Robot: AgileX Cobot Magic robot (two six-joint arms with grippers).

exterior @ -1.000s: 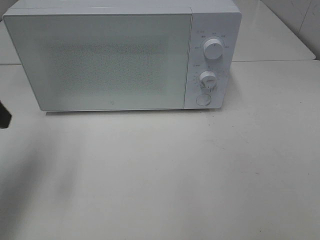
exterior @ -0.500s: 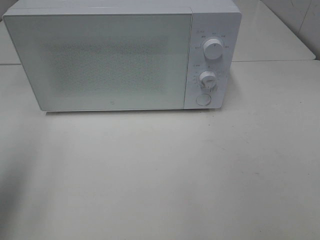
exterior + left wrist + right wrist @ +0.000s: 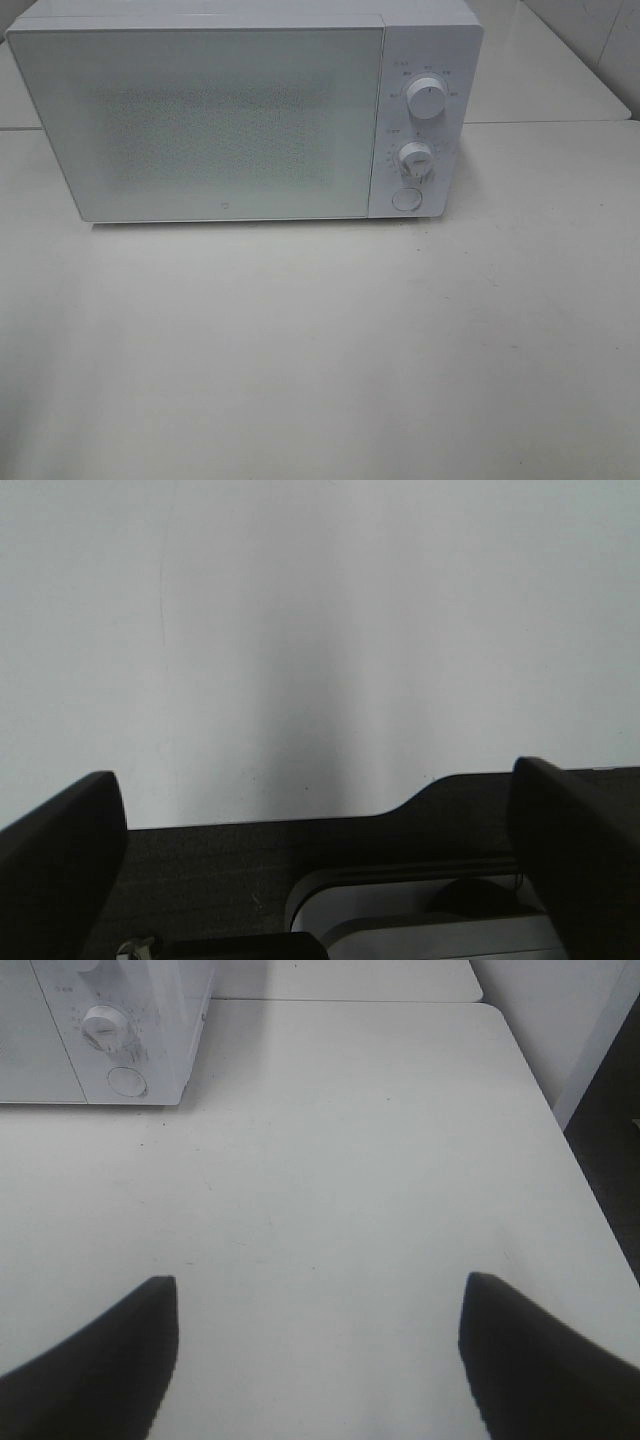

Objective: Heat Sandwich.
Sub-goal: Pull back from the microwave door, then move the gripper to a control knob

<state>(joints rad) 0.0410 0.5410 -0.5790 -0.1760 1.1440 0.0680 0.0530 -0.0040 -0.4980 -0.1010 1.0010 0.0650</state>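
A white microwave [image 3: 240, 115] stands shut at the back of a pale table [image 3: 320, 350], its speckled door [image 3: 200, 125] showing nothing of what is inside; the sandwich appears in none of the views, so whether it sits behind that door or somewhere off the table cannot be told, nor can its long axis or its bearing from either claw. Neither arm shows in the high view. The left gripper [image 3: 312, 770] hangs by an edge of the table with its jaws spread wide and empty, facing bare surface and no part of the oven. The right gripper [image 3: 320, 1278], likewise wide and holding nothing, looks across the table toward the oven's control panel [image 3: 160, 1050], where the lower dial [image 3: 103, 1022] and the round button [image 3: 126, 1081] beneath it stand ahead, well apart from the claw. On that showing the right arm seems the better placed for any move on the panel or door
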